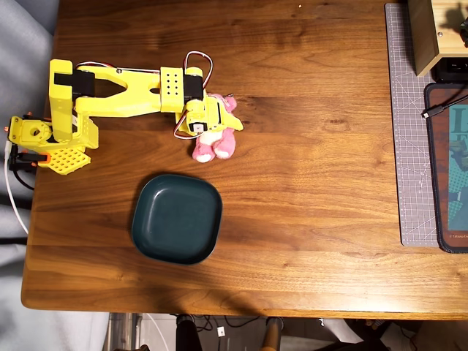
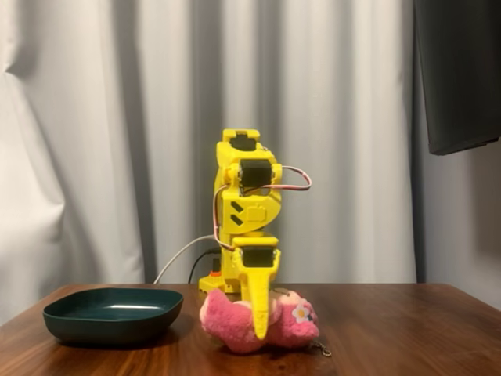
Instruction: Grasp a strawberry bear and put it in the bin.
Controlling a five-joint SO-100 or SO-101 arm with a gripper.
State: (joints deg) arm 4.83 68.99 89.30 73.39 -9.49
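Observation:
The strawberry bear (image 1: 216, 146), a pink plush, lies on the wooden table just above the bin in the overhead view. Its legs point toward the bin and its head (image 1: 229, 105) lies on the far side. My yellow gripper (image 1: 216, 124) points straight down over its middle and is still open around it. In the fixed view one finger (image 2: 261, 309) crosses the front of the bear (image 2: 227, 325), which still rests on the table. The bin (image 1: 176, 218), a dark teal dish, sits empty and stands left of the bear (image 2: 113, 313) in the fixed view.
The arm's base (image 1: 44, 135) is clamped at the table's left edge. A grey cutting mat (image 1: 409, 146), a wooden box (image 1: 431, 36) and a dark pad (image 1: 450, 168) with a cable line the right side. A curtain hangs behind the table.

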